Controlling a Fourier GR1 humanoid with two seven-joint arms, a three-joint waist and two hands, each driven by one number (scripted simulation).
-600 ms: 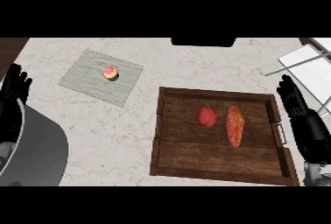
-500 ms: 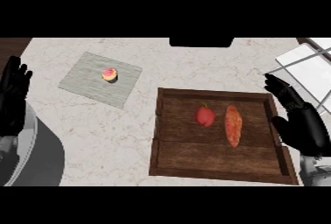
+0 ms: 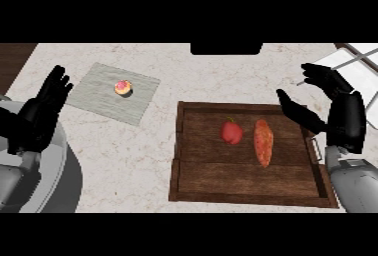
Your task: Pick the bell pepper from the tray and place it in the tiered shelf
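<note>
Red bell pepper lies in the wooden tray, centre-right of frame, just beside an orange sweet potato. Right hand open over the tray's right edge, holding nothing. Left hand open at left edge.

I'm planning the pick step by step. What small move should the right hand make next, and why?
Probably move the right hand leftward and down over the bell pepper. The hand is open at the wooden tray's right edge, holding nothing, while the pepper lies untouched in the tray, left of the long orange vegetable.
</note>
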